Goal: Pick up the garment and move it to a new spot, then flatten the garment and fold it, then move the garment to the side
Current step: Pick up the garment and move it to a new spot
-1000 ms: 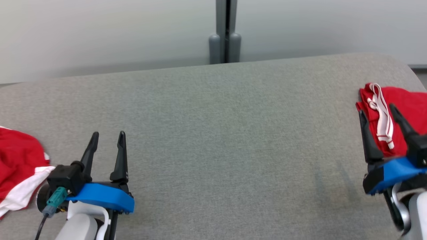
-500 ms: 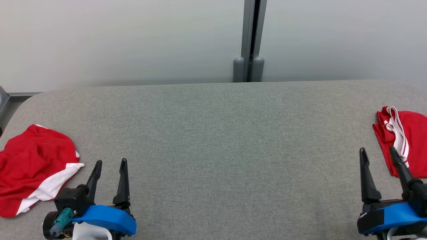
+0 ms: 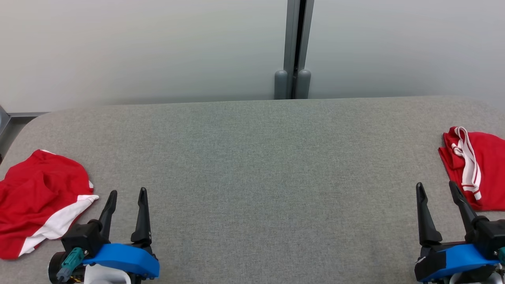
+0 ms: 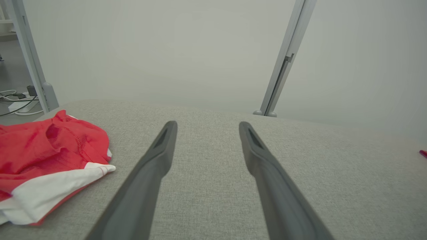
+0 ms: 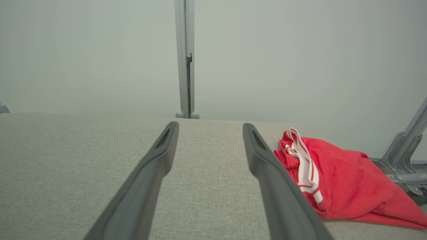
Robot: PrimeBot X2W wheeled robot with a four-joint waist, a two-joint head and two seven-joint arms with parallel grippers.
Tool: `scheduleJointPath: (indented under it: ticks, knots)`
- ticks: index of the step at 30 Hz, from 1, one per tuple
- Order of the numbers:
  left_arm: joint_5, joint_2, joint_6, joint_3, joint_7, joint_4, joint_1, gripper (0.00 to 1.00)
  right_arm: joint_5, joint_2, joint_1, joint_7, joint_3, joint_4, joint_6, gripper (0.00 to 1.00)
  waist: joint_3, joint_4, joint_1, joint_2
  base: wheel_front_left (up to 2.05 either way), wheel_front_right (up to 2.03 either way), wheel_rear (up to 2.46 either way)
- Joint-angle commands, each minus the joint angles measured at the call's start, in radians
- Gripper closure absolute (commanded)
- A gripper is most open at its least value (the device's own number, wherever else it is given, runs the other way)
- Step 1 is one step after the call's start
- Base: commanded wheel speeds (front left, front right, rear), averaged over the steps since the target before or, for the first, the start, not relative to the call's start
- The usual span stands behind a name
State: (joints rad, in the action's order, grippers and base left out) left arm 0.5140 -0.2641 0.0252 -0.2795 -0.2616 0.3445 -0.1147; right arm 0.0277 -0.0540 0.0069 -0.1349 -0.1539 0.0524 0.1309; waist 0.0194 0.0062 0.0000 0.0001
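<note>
A crumpled red garment with white panels (image 3: pixel 39 197) lies at the left end of the grey padded table (image 3: pixel 256 177). My left gripper (image 3: pixel 128 191) stands open just right of it, nothing between its fingers; the left wrist view has the same garment (image 4: pixel 50 150) left of the open gripper (image 4: pixel 207 124). A second red garment with white stripes (image 3: pixel 481 165) lies bunched at the right end. My right gripper (image 3: pixel 435 184) is open and empty beside that garment's near left corner. In the right wrist view this garment (image 5: pixel 340 180) sits just right of the open gripper (image 5: pixel 210 124).
A pale partition wall with a grey post (image 3: pixel 292 47) runs behind the table's far edge. The table's corners are rounded. A metal frame leg (image 5: pixel 405 146) stands past the right end. Cables (image 4: pixel 13 100) lie on the floor past the left end.
The head camera has swung, bringing the left garment and the wall more into view. The right gripper, earlier over the striped garment, has drawn back beside it. Both grippers stay open.
</note>
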Motion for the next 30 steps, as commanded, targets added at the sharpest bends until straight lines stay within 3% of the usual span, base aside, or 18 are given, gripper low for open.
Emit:
scheduleJointPath:
  ticks: [1, 12, 30]
  knots:
    - [-0.008, 0.005, -0.003, 0.003, -0.004, 0.001, 0.001, 0.0, 0.001, 0.003, -0.003, -0.007, 0.0, 0.007, 0.0, 0.0, 0.001, 0.001, 0.0, -0.0001, 0.0, 0.0, 0.0]
    - [-0.03, 0.016, -0.018, 0.019, -0.004, 0.008, -0.003, 0.0, 0.008, 0.004, -0.008, -0.034, -0.001, 0.062, 0.0, 0.0, -0.008, 0.06, 0.0, -0.0001, 0.0, 0.0, 0.0]
    - [-0.039, 0.017, -0.015, 0.021, -0.004, 0.0, 0.002, 0.0, 0.019, 0.003, -0.016, -0.071, 0.029, 0.105, 0.0, 0.0, 0.007, 0.369, 0.0, -0.0001, 0.0, 0.0, 0.0]
